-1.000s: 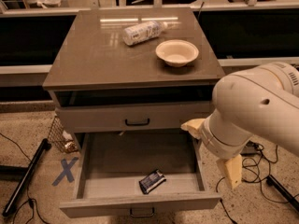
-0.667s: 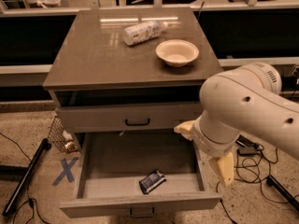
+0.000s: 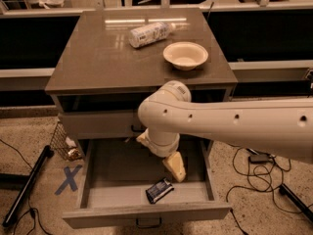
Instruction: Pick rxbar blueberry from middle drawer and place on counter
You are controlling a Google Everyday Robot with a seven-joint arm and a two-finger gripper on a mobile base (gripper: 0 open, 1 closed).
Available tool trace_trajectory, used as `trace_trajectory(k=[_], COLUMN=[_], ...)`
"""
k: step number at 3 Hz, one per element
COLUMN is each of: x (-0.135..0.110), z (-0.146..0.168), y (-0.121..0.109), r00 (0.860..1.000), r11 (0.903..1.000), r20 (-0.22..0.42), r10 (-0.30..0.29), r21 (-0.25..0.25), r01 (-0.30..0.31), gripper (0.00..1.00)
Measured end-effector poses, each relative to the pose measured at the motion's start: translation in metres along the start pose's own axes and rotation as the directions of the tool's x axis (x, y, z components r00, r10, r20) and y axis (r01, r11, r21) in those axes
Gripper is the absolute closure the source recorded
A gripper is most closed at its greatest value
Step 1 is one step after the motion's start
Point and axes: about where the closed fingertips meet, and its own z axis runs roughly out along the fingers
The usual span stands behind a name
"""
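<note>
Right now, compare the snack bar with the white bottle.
The rxbar blueberry is dark and flat; the bottle is pale and cylindrical. The bar lies in the middle drawer, near the tool; the bottle lies on the counter. Both lie down.

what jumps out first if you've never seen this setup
A big white arm stretches in from the right, its gripper inside the open middle drawer, close to the rxbar near the drawer's front. On the counter sit a toppled white bottle and an empty bowl.
</note>
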Motion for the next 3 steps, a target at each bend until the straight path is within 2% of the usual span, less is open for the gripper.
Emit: trace_trajectory(k=[1, 2, 3], x=[0.001, 0.008, 0.009], z=[0.000, 0.032, 0.110], y=[0.001, 0.001, -0.002], r00=[1.000, 1.000, 0.998], r11=[1.0000, 0.9999, 0.9997], r20=[0.000, 0.021, 0.057], r10=[0.001, 0.014, 0.021], r21=[0.000, -0.004, -0.015], r01=[-0.001, -0.014, -0.020], gripper=[0.00, 0.00, 0.00])
